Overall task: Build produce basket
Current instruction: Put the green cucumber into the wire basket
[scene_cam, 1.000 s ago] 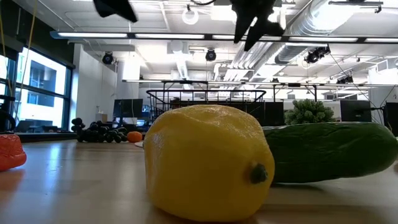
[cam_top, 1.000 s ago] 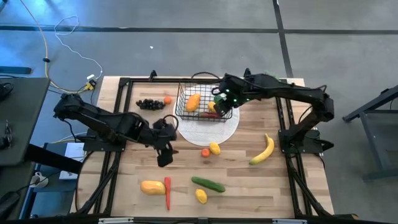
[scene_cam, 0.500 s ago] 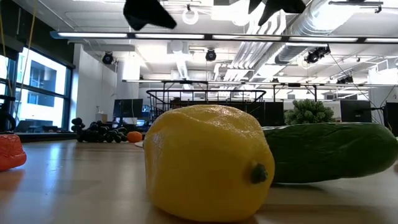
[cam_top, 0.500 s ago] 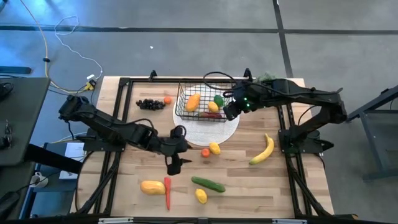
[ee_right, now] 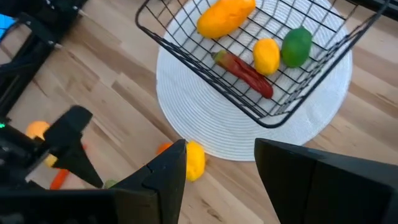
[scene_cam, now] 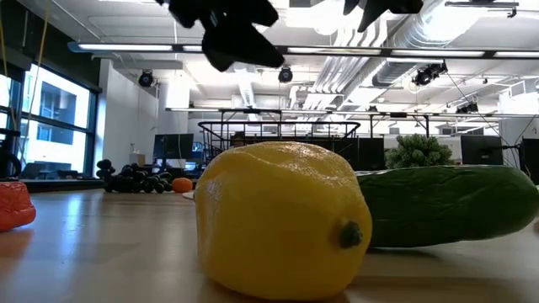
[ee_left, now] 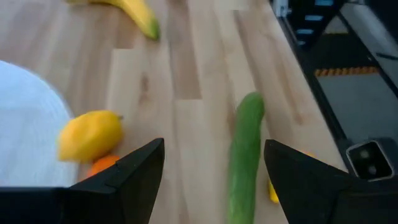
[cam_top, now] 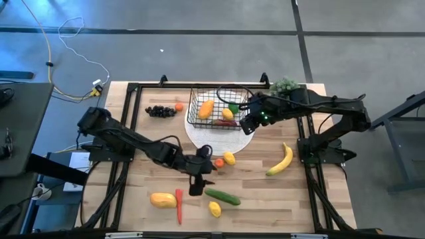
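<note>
In the high view the black wire basket (cam_top: 214,110) stands on a round white disc (cam_top: 222,138). It holds an orange mango (cam_top: 206,107), a lemon (cam_top: 228,114), a green lime (cam_top: 234,106) and a red chilli (cam_top: 220,122). My left gripper (cam_top: 196,186) hangs open above the table, just left of the green cucumber (cam_top: 222,196). In the left wrist view the cucumber (ee_left: 244,155) lies ahead of the open fingers (ee_left: 214,144). My right gripper (cam_top: 247,123) is open beside the basket's right end. The right wrist view (ee_right: 219,144) looks down on the basket (ee_right: 261,68).
Loose on the table are a banana (cam_top: 281,160), a lemon (cam_top: 229,158) beside a small orange fruit (cam_top: 219,162), a mango (cam_top: 163,199), a red chilli (cam_top: 178,206), a lemon (cam_top: 214,209), dark grapes (cam_top: 159,111), a small orange (cam_top: 178,106) and a green plant clump (cam_top: 285,84) at the far right.
My left gripper has swept toward the table's right and near edge, from left of the disc to beside the cucumber. My right gripper has drawn back from over the basket toward the right. The green lime now lies uncovered in the basket.
</note>
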Motion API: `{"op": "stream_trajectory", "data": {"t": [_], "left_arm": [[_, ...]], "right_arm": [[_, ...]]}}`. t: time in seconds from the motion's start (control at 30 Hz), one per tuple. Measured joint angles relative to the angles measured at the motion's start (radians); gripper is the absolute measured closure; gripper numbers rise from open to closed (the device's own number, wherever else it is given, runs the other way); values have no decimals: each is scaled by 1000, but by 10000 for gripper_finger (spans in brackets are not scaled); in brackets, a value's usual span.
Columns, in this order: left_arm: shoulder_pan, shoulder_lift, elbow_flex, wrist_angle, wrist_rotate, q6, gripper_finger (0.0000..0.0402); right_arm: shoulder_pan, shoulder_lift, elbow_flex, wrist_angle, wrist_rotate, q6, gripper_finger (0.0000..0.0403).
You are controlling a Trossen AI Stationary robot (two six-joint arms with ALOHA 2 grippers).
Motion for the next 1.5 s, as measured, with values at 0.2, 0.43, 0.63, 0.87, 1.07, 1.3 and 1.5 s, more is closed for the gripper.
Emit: {"op": "stream_trajectory", "data": {"t": [0.2,0.43,0.63,0.87,1.07,1.3,1.5], "left_arm": [[-2,91,-1,78,56,7,135],[0,172,0,150,155,5,135],[-1,231,0,160,195,19,135],[-14,295,0,153,199,25,135],[-21,344,0,161,191,30,136],[-20,340,0,155,189,23,207],[-21,339,0,156,206,23,321]], "right_arm": [[0,0,0,-7,0,0,232],[0,0,0,-15,0,0,232],[0,0,0,-19,0,0,232],[0,0,0,-22,1,0,232],[0,0,0,-23,1,0,232],[0,0,0,-27,1,-8,232],[0,0,0,-32,2,-12,232]]}}
